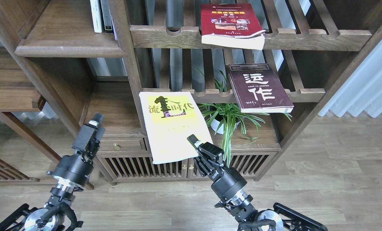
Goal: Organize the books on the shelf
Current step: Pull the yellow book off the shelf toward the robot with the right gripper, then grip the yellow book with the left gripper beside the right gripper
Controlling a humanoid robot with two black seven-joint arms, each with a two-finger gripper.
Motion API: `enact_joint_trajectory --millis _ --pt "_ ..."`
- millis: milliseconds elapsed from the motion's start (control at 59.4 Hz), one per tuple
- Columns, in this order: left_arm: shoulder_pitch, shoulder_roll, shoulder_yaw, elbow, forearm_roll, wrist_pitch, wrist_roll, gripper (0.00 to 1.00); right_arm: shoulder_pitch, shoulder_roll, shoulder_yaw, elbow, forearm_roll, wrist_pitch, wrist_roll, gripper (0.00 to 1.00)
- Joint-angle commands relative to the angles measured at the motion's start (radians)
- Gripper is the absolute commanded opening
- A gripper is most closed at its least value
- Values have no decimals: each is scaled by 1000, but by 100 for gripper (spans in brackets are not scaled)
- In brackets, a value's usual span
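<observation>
Standing free at the left, the left gripper (94,123) holds nothing; whether its jaws are open, I cannot tell. The yellow-green book (173,125) is in the air in front of the lower slatted rack (306,94); the right gripper (195,141) grips its lower right corner. The maroon book (258,88) overhangs the right edge, and the red book (231,25) lies on the upper slatted rack (322,37).

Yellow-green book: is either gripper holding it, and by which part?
The right gripper grips the yellow-green book at its lower right edge, near the corner. The left gripper holds nothing.
</observation>
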Motion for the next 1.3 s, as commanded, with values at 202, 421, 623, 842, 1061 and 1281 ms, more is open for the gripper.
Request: enact_joint_trajectory --millis 202,421,623,842,1061,1281 --pt "0 67 28 -11 -43 0 14 97 7 16 -70 -8 -30 0 0 6" --pt "-2 203 123 -17 -113 0 14 95 8 28 -74 -12 -41 0 -5 6" --pt "-3 217 139 -37 -118 0 12 94 8 54 -76 -56 -101 0 -5 7" --pt "-21 217 150 -38 -118 0 12 94 7 97 -77 -77 -113 0 -5 7" --pt "-46 219 174 -38 -118 0 12 93 8 102 -99 -78 -115 0 -5 7" --pt "-69 215 231 -38 -118 0 12 93 4 100 -108 -79 -147 0 -6 7"
